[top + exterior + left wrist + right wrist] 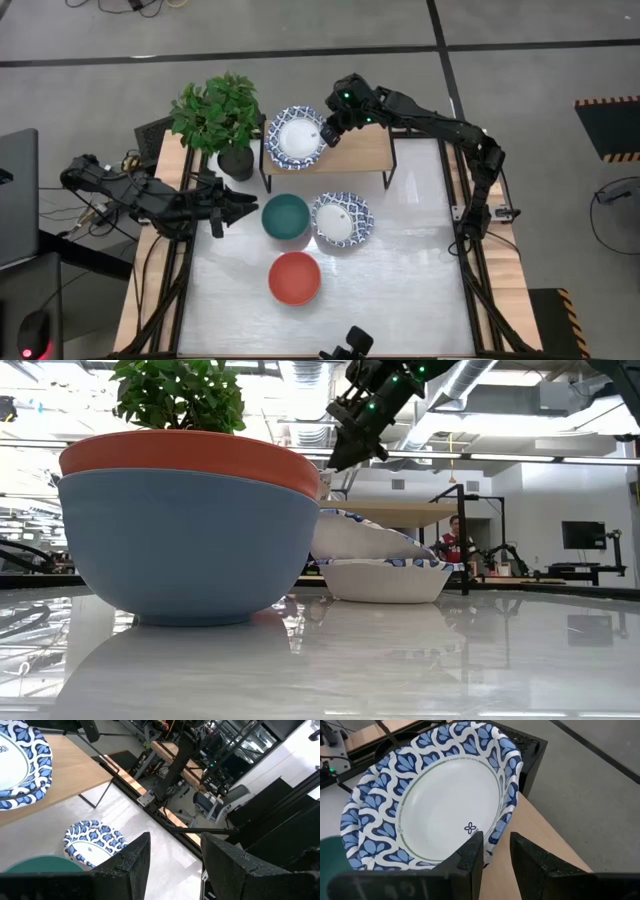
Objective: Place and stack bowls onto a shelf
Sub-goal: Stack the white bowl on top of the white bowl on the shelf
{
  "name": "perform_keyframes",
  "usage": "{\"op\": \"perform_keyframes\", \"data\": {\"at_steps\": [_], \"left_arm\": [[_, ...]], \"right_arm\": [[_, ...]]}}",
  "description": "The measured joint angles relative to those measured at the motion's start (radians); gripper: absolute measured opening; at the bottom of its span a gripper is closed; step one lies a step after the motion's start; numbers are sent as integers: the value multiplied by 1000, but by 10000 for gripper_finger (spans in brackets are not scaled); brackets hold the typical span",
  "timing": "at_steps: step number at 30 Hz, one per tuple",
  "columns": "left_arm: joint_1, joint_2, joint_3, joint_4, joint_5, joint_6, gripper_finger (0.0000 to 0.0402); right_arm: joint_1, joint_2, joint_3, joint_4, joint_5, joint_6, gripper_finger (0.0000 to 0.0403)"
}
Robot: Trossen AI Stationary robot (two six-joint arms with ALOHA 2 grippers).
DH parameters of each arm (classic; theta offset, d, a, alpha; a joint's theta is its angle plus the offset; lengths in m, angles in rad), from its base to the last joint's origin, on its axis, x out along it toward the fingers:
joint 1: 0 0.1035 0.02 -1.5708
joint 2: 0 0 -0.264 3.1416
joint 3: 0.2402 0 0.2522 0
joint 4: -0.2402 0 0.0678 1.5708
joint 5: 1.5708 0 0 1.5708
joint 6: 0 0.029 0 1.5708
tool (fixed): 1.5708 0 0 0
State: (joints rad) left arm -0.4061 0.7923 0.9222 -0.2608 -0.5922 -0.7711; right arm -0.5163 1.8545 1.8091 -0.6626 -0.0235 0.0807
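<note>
A white bowl with a blue patterned rim (296,137) (445,805) sits on the left end of the light-wood shelf (360,150) and overhangs its edge. My right gripper (328,132) (496,851) is slightly open. One finger stands inside the bowl's right rim (492,841) and one outside, with bare wood showing beside the rim. On the table lie a teal bowl (286,216), a second patterned bowl (342,219) (385,582) and a red and grey-blue bowl (295,278) (190,530). My left gripper (245,208) (175,865) is open, just left of the teal bowl.
A leafy plant in a black pot (222,120) stands against the shelf's left end, close to the overhanging bowl. The shelf's right half (375,148) is bare wood. The white tabletop (420,270) has free room on its right side. A person (455,540) sits far off in the room.
</note>
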Motion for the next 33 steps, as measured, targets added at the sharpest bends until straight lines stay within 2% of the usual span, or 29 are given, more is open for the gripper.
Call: {"op": "perform_keyframes", "data": {"at_steps": [12,21,29,33], "left_arm": [[0,33,0,-3,0,-24,158],[0,32,0,-2,1,-42,158],[0,32,0,-3,1,-46,158],[0,32,0,-3,1,-45,158]], "right_arm": [[4,27,-1,-6,-4,-14,120],[21,11,2,117,-7,1,120],[20,8,1,105,-4,1,120],[26,-6,2,34,-8,6,120]]}}
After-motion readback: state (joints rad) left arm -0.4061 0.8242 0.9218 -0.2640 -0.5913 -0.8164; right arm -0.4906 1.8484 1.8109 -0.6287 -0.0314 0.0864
